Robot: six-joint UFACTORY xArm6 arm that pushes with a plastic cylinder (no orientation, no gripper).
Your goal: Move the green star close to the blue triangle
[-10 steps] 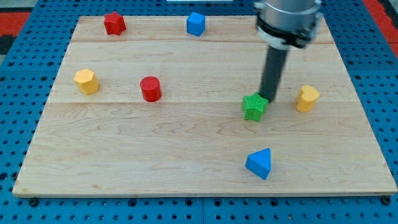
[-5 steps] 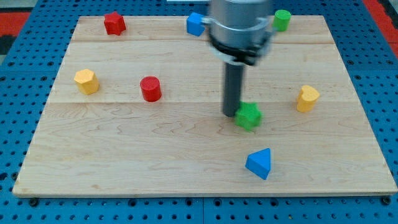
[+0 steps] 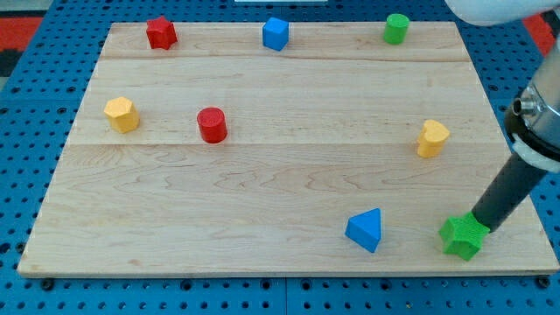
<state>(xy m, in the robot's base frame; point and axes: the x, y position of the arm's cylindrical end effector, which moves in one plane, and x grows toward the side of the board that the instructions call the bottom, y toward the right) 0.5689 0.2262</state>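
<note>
My tip (image 3: 480,229), a bare rod with nothing to grip, touches the green star (image 3: 463,238) on its upper-right, star near board's bottom-right corner, blue triangle (image 3: 366,229) lying off to the view's left.

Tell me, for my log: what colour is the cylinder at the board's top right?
Green, clearest in the camera view.

The pale wooden plank counter (image 3: 262,201) carries a red star block (image 3: 160,32), blue cube block (image 3: 276,33) and green cylinder block (image 3: 396,28) along the view's top. A yellow hexagonal block (image 3: 121,115) and red cylinder block (image 3: 212,125) lie at the view's left, another yellow block (image 3: 432,138) at the right. Near the bottom sit a blue triangle block (image 3: 365,230) and, rightward, a green star block (image 3: 463,237).
</note>
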